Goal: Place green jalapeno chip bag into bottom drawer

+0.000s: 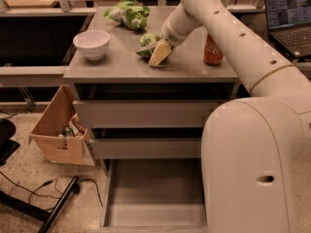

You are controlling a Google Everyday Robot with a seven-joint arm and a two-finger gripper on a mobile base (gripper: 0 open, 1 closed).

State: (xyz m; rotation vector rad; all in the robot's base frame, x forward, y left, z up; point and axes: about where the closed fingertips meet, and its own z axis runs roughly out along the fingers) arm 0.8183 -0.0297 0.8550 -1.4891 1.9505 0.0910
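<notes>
The green jalapeno chip bag point(145, 39) is a small dark-green bag lying on the grey cabinet top point(116, 64), near the middle. My gripper point(158, 53) reaches down from the upper right and rests against the bag's right front side, partly covering it. The bottom drawer point(154, 192) is pulled out at floor level, and its grey floor is bare. My arm hides the drawer's right side.
A larger pale green-and-white bag point(128, 11) lies at the back of the top. A white bowl point(91, 43) stands at the left, a red can point(213, 51) at the right. A cardboard box point(59, 130) sits left of the cabinet, a laptop point(289, 13) far right.
</notes>
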